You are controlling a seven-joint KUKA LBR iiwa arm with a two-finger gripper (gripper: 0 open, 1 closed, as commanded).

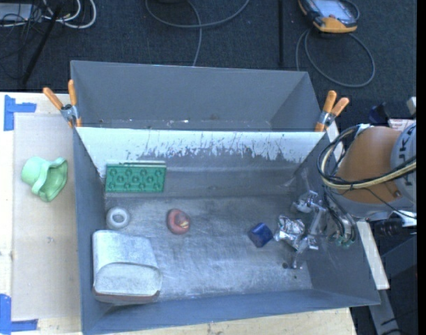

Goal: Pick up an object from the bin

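My gripper [296,234] is low in the right part of the bin, close to the right wall. A small blue block [261,234] lies on the bin floor just left of it, beside the gripper and not visibly held. Further left, a round red-pink thing [178,221] rests near the middle of the floor.
A green studded plate [135,179] leans at the back left. A small white ring [118,218] lies below it. A large white-grey block [125,265] fills the front left corner. The arm with its cables comes in over the right rim.
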